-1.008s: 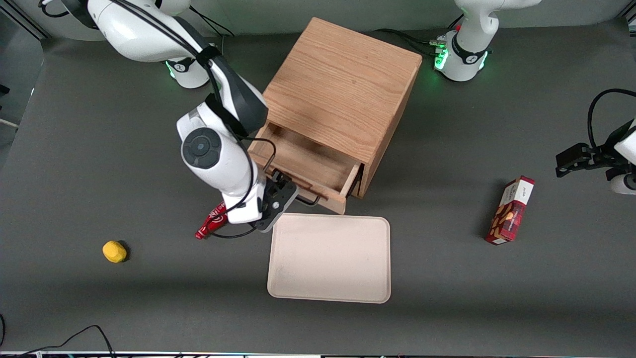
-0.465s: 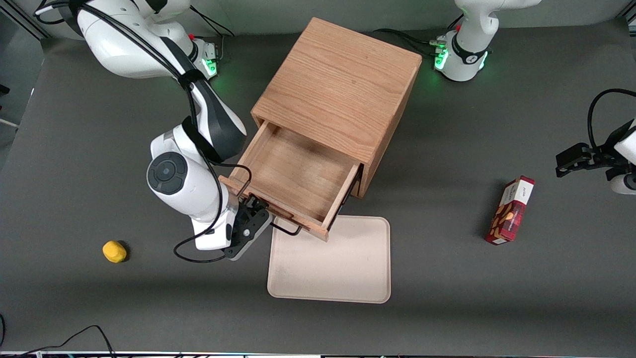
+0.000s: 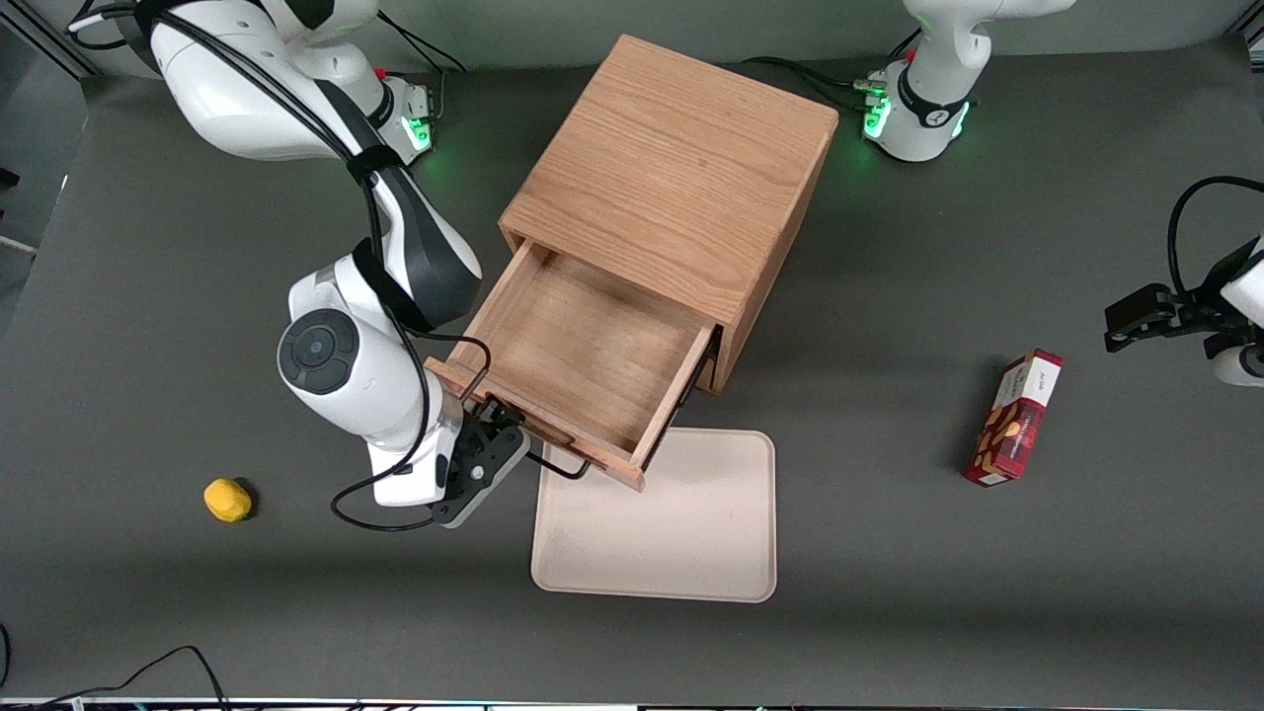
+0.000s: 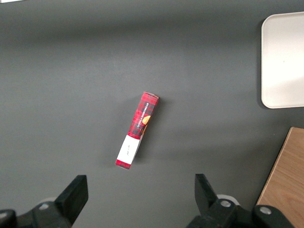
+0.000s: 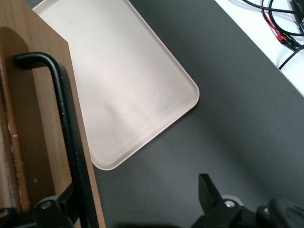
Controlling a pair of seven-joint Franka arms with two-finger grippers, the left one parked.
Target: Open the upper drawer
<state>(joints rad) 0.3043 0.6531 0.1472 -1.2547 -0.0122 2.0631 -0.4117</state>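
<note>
The upper drawer [image 3: 583,351] stands pulled far out of the oak cabinet [image 3: 671,168], and its bare wooden inside shows. Its thin black wire handle [image 3: 558,466] runs along the drawer front, on the side nearest the front camera. My right gripper [image 3: 499,430] is at the end of that handle toward the working arm. In the right wrist view the gripper [image 5: 137,185] is open, with its fingers wide apart. The handle [image 5: 71,142] lies against one finger, in front of the drawer front [image 5: 38,118]. The lower drawer is hidden under the upper one.
A beige tray [image 3: 691,553] lies on the table just nearer the front camera than the drawer, and the drawer front overhangs its corner. A yellow object [image 3: 227,499] sits toward the working arm's end. A red box [image 3: 1017,420] lies toward the parked arm's end.
The upper drawer has slid much farther out of the cabinet, toward the front camera. My gripper moved with the handle. A red item beside the gripper a second ago no longer shows.
</note>
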